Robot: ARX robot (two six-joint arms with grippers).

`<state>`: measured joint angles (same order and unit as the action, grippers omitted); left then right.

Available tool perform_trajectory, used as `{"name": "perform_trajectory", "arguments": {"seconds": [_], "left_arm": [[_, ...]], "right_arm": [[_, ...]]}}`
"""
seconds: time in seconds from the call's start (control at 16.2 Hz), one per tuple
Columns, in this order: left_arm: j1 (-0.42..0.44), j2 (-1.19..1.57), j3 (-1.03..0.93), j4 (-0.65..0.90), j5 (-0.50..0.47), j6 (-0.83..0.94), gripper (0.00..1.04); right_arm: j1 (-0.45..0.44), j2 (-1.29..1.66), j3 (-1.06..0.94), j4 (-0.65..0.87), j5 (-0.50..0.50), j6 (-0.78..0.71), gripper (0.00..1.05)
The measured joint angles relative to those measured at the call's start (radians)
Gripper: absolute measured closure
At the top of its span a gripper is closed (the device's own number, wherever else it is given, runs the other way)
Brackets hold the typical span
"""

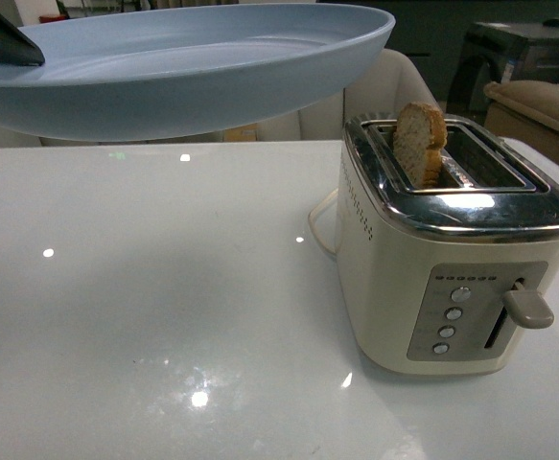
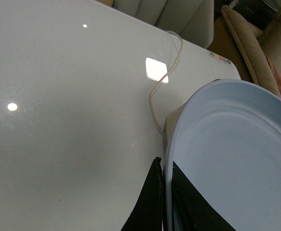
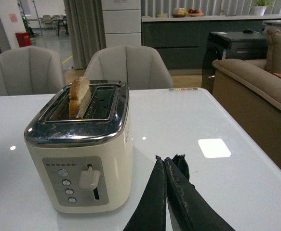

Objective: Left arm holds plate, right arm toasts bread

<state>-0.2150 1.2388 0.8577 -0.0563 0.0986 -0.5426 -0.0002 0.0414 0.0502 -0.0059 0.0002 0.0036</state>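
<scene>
Left gripper (image 2: pixel 165 168) was clenched on rim of the round, shallow, pale blue matte plate (image 1: pixel 212 86), up in air over the glossy white table (image 1: pixel 164 287), left of the cream 2-slot toaster w/ chrome top (image 1: pixel 394 278). Light brown wholegrain bread slice (image 1: pixel 419 142), darker crust, rounded end up, stood in 1 slot, sticking well out. Right gripper (image 3: pixel 165 161) was pressed closed, empty, near toaster front. Beige lever (image 1: pixel 528 309) looked up, so prob. bread loaded, toasting not started; lever press and toast-to-plate left.
</scene>
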Motion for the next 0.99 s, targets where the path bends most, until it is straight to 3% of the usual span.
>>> {"name": "perform_trajectory", "arguments": {"seconds": [0.74, 0.8, 0.99], "left_arm": [[0.000, 0.000, 0.000, 0.000, 0.002, 0.000, 1.02], [0.000, 0.000, 0.000, 0.000, 0.002, 0.000, 1.02], [0.000, 0.000, 0.000, 0.000, 0.002, 0.000, 1.02]], "right_arm": [[0.000, -0.037, -0.038, 0.002, 0.000, -0.001, 1.03], [0.000, -0.037, -0.038, 0.002, 0.000, -0.001, 1.00], [0.000, -0.037, -0.038, 0.002, 0.000, -0.001, 0.69]]}}
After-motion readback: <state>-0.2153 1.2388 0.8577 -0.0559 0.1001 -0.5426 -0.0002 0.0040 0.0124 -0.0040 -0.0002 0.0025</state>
